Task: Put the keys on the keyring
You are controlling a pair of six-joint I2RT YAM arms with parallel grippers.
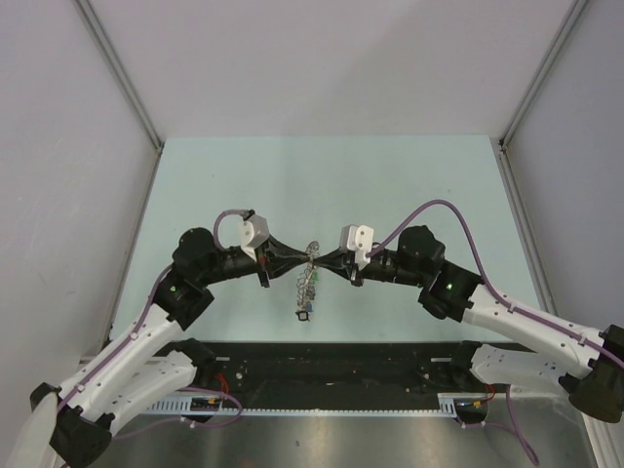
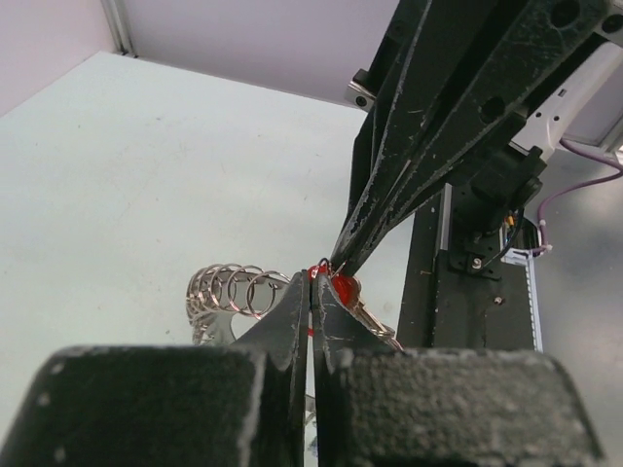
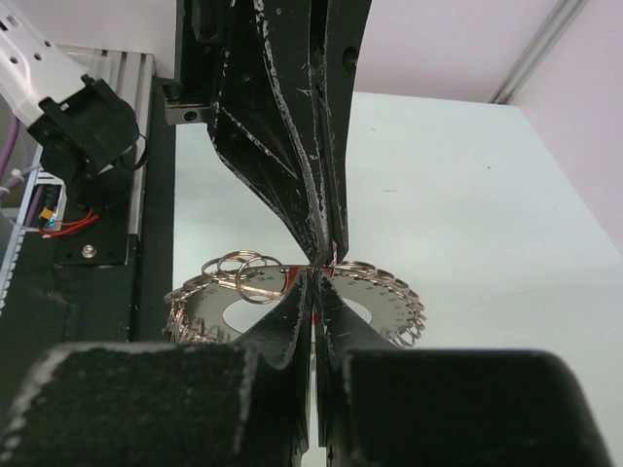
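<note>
Mid-table, I'm seeing left gripper [image 2: 311,288] pinching small red-tagged silver key [image 2: 343,289], right gripper [image 3: 313,286] closed tip-to-tip against it, large grey metal keyring [image 3: 382,292] hanging just below.

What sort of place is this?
Probably a robotics lab test cell: a left arm and right arm bolted to a pale green table, plain grey panels walling it in, and an open cable tray with wiring.

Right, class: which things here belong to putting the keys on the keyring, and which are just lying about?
In the job: red-tagged key, keyring, left gripper and right gripper, both shut, tips meeting at the tag.
Not in the job: purple cables, black rail, table.
</note>
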